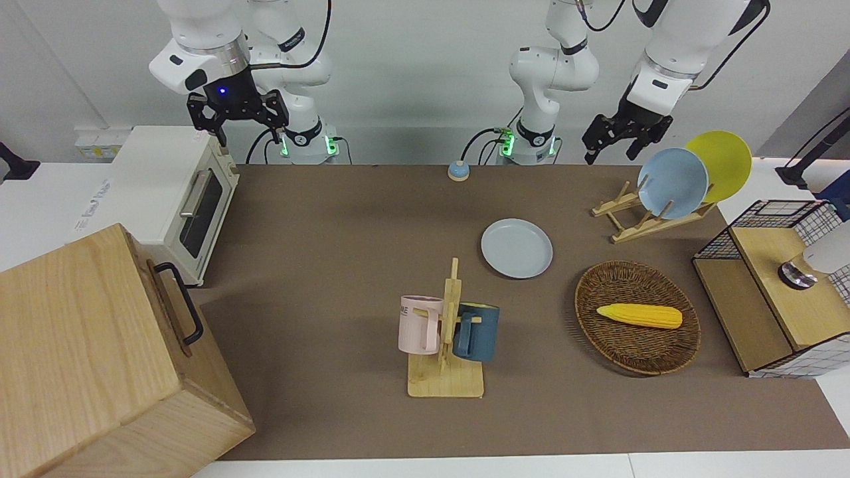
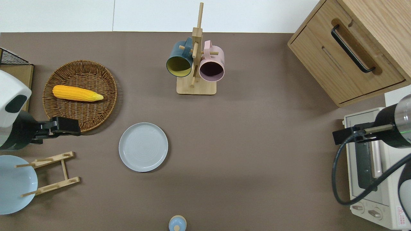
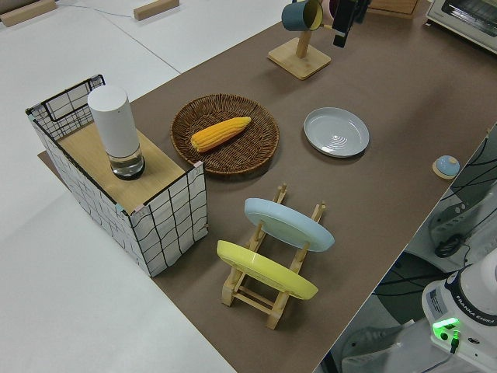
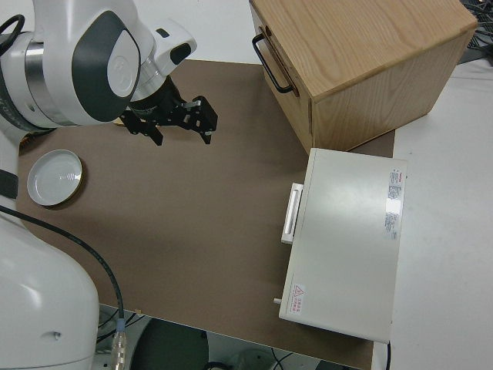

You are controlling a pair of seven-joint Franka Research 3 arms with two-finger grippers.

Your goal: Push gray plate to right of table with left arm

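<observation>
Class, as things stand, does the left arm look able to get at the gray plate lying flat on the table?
Probably yes: the left gripper is over the basket's rim, and only bare table separates it from the gray plate.

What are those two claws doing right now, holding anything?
Left gripper: jaws open, holding nothing, up in the air.
Right gripper: jaws open, holding nothing; that arm is parked.

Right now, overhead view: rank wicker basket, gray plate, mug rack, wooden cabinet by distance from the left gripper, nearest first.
1. Wicker basket: the left gripper is over its rim nearest the robots.
2. Gray plate: flat on the table, next toward the right arm's end.
3. Mug rack: mid-table, farther from the robots than the plate.
4. Wooden cabinet: at the right arm's end.
</observation>
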